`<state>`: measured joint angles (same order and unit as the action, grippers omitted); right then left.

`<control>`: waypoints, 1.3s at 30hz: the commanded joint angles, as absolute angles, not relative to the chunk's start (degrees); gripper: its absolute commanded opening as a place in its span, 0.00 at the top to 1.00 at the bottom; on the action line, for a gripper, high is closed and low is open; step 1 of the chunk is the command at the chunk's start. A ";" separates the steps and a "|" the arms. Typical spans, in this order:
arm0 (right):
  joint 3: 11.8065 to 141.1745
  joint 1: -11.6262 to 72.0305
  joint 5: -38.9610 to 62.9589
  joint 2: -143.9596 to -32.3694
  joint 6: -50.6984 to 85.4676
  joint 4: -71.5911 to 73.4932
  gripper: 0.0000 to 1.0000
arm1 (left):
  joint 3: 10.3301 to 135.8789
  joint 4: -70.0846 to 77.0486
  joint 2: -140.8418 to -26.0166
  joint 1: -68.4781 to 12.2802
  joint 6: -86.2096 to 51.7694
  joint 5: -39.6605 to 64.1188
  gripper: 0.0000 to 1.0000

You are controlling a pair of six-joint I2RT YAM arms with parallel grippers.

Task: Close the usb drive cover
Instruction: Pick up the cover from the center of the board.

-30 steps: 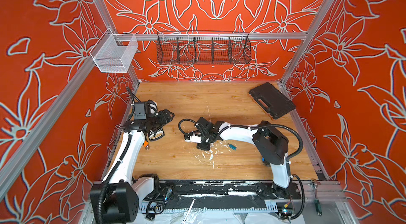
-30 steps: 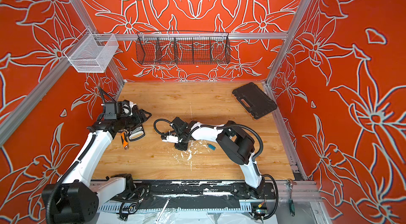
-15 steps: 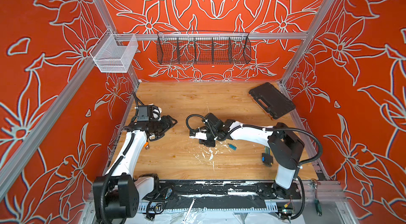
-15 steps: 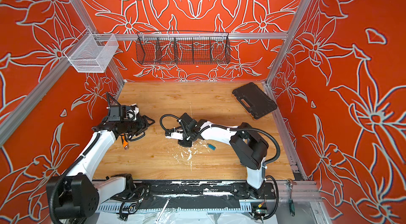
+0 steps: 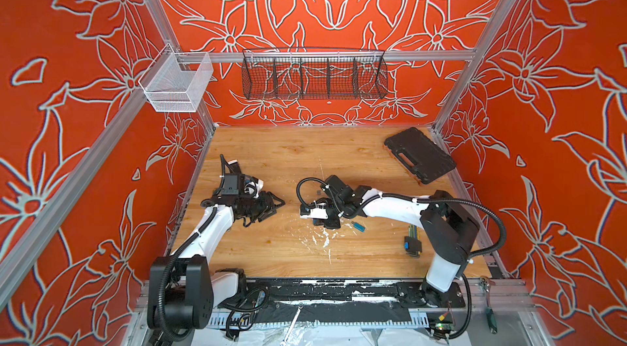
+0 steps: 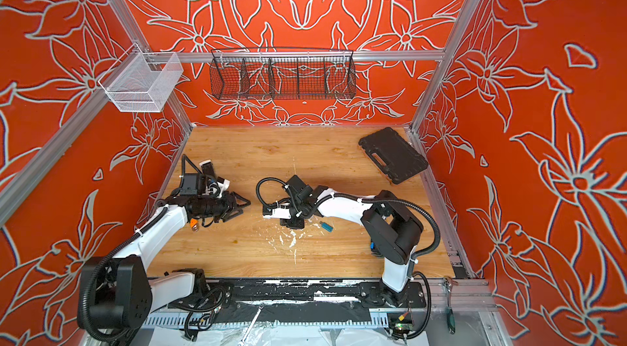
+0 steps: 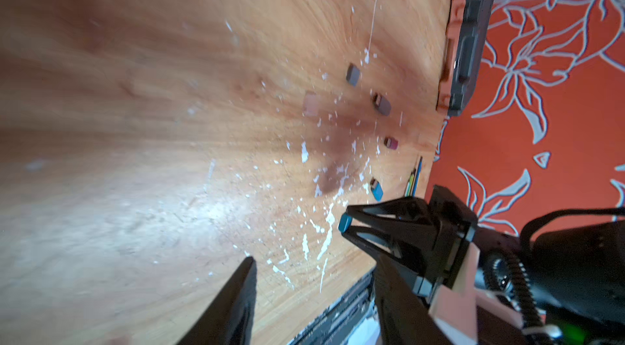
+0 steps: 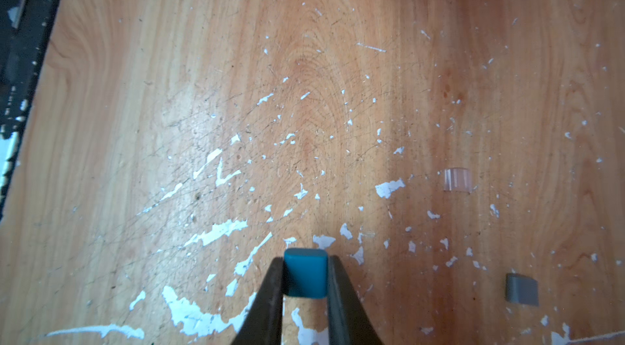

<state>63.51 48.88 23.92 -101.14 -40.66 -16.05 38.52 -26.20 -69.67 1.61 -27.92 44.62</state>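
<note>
**A:** What are the right jaws doing?

**B:** The right gripper (image 8: 306, 260) is pinched narrow on the blue cap (image 8: 306, 275), which pokes out past the tips. The squeeze only firmed a touch over the last second, so that hold was already made. I can't tell which end is the cap's mouth.

**A:** And the left?

**B:** The left gripper (image 5: 277, 208) holds nothing. Its jaws stood wide a second ago and have been drawing in, so they are now part-way apart. The arm has also reached in, and its tips point at the right jaws across a stretch of bare table (image 5: 291, 249).

**A:** Where's the drive?

**B:** The blue usb drive (image 5: 358, 226) lies flat just behind the right jaws, on the forearm's side, with its plug uncovered. The right wrist view doesn't show it, so it isn't ahead of the tips.

**A:** What is ahead?

**B:** A clear pink cap (image 8: 457, 179) and a grey cap (image 8: 522, 289), both off to one side and apart from the tips.

**A:** So what did the last second achieve?

**B:** The right jaws carried the cap closer to the drive. I'd judge the cover still off. The cap must be brought round and its mouth lined up with the plug, perhaps while the left steadies the drive.
</note>
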 commanded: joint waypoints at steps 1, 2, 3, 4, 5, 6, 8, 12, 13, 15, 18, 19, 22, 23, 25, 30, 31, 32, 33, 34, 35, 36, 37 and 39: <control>63.19 48.15 27.16 -98.37 -43.15 -14.07 0.78 | 38.10 -21.97 -71.41 -2.62 -29.84 47.80 0.46; 63.19 48.08 27.44 -98.04 -43.15 -14.14 0.78 | 37.94 -20.94 -71.87 -3.78 -30.37 48.05 0.46; 63.19 47.91 28.04 -97.68 -43.15 -14.15 0.78 | 37.66 -19.41 -72.35 -4.83 -30.91 48.48 0.46; 63.19 47.80 28.37 -97.27 -43.11 -14.20 0.78 | 37.45 -17.96 -72.86 -5.70 -31.41 49.13 0.46; 63.28 47.65 28.62 -96.99 -43.07 -14.20 0.78 | 37.28 -16.53 -73.36 -6.36 -31.63 49.97 0.46; 63.33 47.51 28.90 -96.79 -43.20 -14.32 0.78 | 37.24 -15.44 -73.70 -6.85 -31.75 50.66 0.46; 63.36 47.22 29.11 -96.51 -43.07 -14.15 0.78 | 37.01 -13.27 -74.55 -7.59 -32.09 52.47 0.47; 63.45 46.66 29.20 -96.55 -43.11 -13.61 0.78 | 36.87 -9.72 -77.14 -8.58 -32.62 55.88 0.48; 63.61 46.50 29.22 -96.59 -43.09 -13.53 0.78 | 36.96 -8.69 -77.82 -8.98 -32.96 56.63 0.48; 63.72 46.37 29.22 -96.68 -42.99 -13.21 0.78 | 37.24 -6.95 -79.05 -10.10 -33.44 57.93 0.49; 63.64 46.08 29.41 -96.77 -42.76 -12.42 0.78 | 38.43 -6.99 -80.85 -11.89 -32.45 59.09 0.51; 63.72 46.02 29.39 -96.77 -42.73 -12.23 0.78 | 38.79 -6.95 -81.40 -12.27 -32.30 59.45 0.53; 63.72 45.56 29.76 -96.53 -42.47 -11.83 0.78 | 39.26 -6.98 -82.17 -12.60 -32.13 59.44 0.55; 63.72 45.49 29.93 -96.46 -42.39 -11.69 0.78 | 39.42 -6.95 -82.23 -12.62 -32.17 59.44 0.56; 63.72 45.07 30.63 -96.25 -41.71 -11.23 0.78 | 39.65 -6.77 -82.38 -12.72 -32.12 59.53 0.57; 63.29 44.41 32.50 -95.63 -41.04 -10.66 0.78 | 39.73 -6.33 -82.93 -12.83 -32.39 59.37 0.59; 63.19 44.38 32.56 -95.37 -40.96 -10.55 0.78 | 39.74 -5.66 -83.22 -12.91 -32.82 59.50 0.59; 63.19 44.40 32.76 -95.23 -40.91 -10.63 0.78 | 39.88 -5.19 -83.45 -13.06 -33.29 59.48 0.59; 63.12 44.41 32.85 -95.10 -40.83 -10.57 0.78 | 39.98 -4.80 -83.58 -13.26 -33.53 59.42 0.60; 63.19 44.43 32.88 -94.97 -40.70 -10.61 0.78 | 40.31 -4.66 -83.68 -13.56 -33.71 59.33 0.60; 63.19 44.35 33.08 -94.92 -40.69 -10.68 0.78 | 40.47 -4.44 -83.80 -13.77 -33.81 59.08 0.60; 63.26 44.35 33.29 -94.86 -40.74 -10.75 0.78 | 40.67 -3.93 -83.92 -13.97 -34.18 58.90 0.60; 63.28 44.30 33.44 -94.83 -40.69 -10.88 0.79 | 40.77 -3.46 -83.95 -14.15 -34.58 58.82 0.60; 63.23 44.30 33.49 -94.68 -40.44 -10.76 0.79 | 41.13 -2.84 -84.20 -14.56 -34.97 58.51 0.62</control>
<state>63.46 44.49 30.15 -96.29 -40.75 -11.38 39.79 -5.13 -83.42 -13.63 -33.98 58.13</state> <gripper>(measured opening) 0.224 0.388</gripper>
